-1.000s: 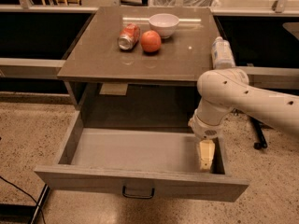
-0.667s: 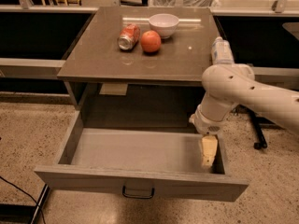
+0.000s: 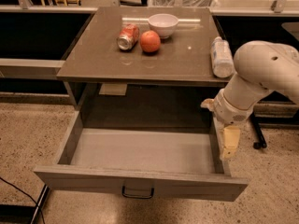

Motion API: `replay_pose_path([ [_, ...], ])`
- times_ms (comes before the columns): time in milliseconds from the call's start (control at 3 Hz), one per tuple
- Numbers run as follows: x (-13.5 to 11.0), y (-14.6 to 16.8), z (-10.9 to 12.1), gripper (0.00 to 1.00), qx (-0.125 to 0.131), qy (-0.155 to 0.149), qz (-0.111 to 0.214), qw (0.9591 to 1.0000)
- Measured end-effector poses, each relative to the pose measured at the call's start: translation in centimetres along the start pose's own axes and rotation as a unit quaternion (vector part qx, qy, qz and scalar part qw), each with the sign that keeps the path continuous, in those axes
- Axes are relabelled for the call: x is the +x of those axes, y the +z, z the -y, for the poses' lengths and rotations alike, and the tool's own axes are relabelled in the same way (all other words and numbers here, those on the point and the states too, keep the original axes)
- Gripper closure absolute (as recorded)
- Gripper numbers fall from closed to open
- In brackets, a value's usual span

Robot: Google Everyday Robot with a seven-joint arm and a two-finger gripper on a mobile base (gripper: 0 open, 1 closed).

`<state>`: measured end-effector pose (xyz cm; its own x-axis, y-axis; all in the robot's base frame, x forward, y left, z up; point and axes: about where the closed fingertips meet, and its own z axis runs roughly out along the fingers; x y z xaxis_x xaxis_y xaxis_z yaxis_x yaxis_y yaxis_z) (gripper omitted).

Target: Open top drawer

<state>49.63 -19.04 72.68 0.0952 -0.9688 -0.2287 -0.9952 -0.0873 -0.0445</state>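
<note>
The top drawer [image 3: 140, 183] stands pulled far out from under the grey table top [image 3: 98, 59]. It is wide, shallow and grey-beige, with a small dark loop handle [image 3: 138, 192] at the centre of its front panel. Its inside looks bare. My gripper [image 3: 229, 143] hangs on the white arm [image 3: 254, 78] over the drawer's right side wall, pointing down. It is about a third of the drawer's width to the right of the handle and touches nothing that I can see.
On the table top lie a red can [image 3: 128, 36] on its side, an orange fruit [image 3: 150, 41], a white bowl [image 3: 162, 24] and a plastic bottle [image 3: 220, 57] at the right edge. A chair base [image 3: 257, 141] stands on the speckled floor to the right.
The arm and gripper have moved right, from inside the drawer's right end to over its right side wall. The drawer has not moved.
</note>
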Motion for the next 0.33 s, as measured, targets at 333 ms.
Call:
replay_pose_path([
  [333, 0.24, -0.06, -0.19, 0.00, 0.000, -0.012, 0.000, 0.9999],
])
